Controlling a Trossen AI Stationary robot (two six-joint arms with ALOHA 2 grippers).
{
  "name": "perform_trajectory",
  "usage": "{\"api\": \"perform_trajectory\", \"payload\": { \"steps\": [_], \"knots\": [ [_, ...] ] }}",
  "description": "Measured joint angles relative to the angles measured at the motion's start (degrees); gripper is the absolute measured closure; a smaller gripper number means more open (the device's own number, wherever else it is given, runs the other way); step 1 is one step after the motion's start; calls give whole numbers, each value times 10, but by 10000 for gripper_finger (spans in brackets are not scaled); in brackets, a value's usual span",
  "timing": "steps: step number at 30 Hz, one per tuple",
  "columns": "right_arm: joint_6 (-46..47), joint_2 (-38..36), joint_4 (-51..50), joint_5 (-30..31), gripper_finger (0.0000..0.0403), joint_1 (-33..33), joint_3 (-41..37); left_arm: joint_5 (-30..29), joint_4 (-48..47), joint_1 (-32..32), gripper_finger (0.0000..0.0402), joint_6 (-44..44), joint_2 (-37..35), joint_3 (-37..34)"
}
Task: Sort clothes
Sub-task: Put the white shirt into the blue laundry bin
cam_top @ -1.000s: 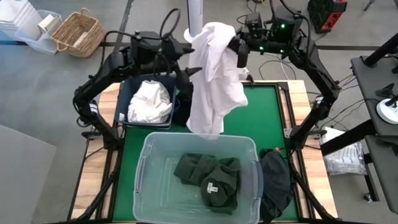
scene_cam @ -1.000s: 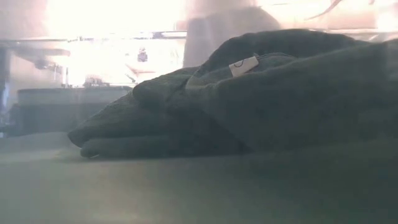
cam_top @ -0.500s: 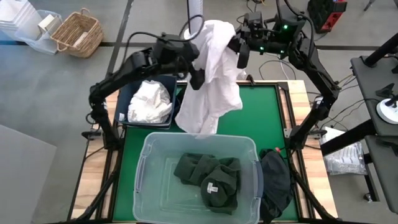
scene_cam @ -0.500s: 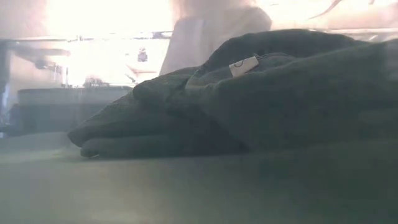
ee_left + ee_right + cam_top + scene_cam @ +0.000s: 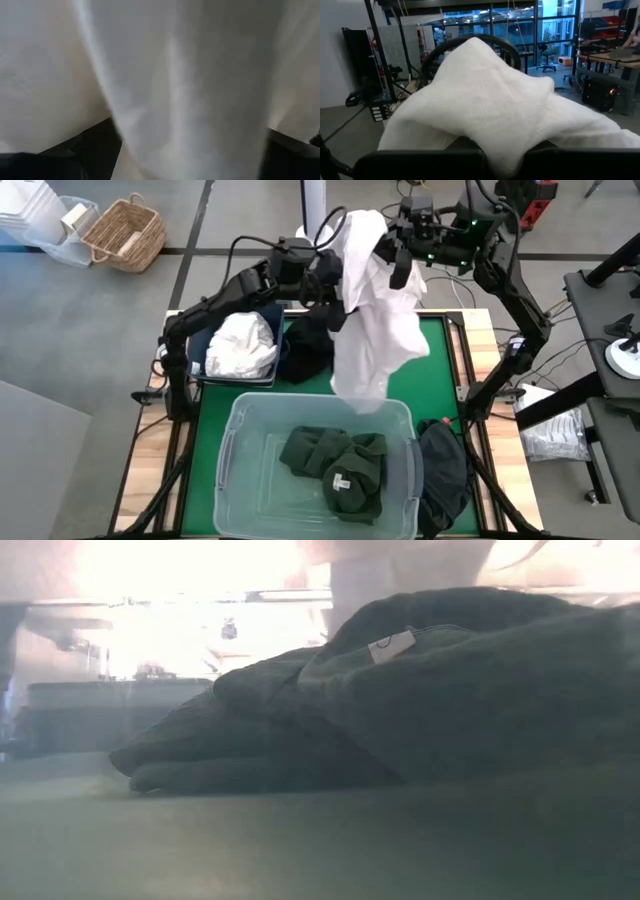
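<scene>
white garment (image 5: pixel 375 300) held in the right gripper; left gripper still open around it.

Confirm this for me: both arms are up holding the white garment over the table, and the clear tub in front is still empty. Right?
Not quite. The clear tub is not empty: the high view shows a dark green garment with a small white tag lying in it. Both arms are up, but only the right gripper holds the white garment above the table; the left gripper is still open around it.

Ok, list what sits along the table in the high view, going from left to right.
White clothes in the navy bin → black garment → hanging white shirt held up by the right arm → dark garment over the table's right edge.
</scene>
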Motion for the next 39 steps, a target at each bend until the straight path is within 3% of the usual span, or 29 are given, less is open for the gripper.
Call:
{"api": "perform_trajectory", "payload": {
  "steps": [4,7,10,12,20,24,31,35,39],
  "knots": [
    [0,-1,1,2,390,0,2,8,34,-2,136,2,10,0],
    [-1,-1,0,9,390,0,2,19,34,-4,227,10,9,0],
    [-9,-2,-5,48,390,0,2,23,28,-5,347,14,0,0],
    [-15,-3,-9,82,390,0,2,34,28,-5,384,14,-10,-1],
    [-24,-6,-56,201,367,0,2,37,25,-5,400,-12,-74,-1],
    [-15,-4,-95,204,321,-3,2,15,30,-5,400,-31,-110,-1],
    [-10,4,-198,199,238,-4,2,-79,27,-4,401,-48,-151,18],
    [-10,10,-243,199,211,-4,1,-138,9,-4,401,-27,-161,70],
    [-8,13,-263,198,199,-4,1,-180,33,-3,401,4,-190,64]
  ]
}}
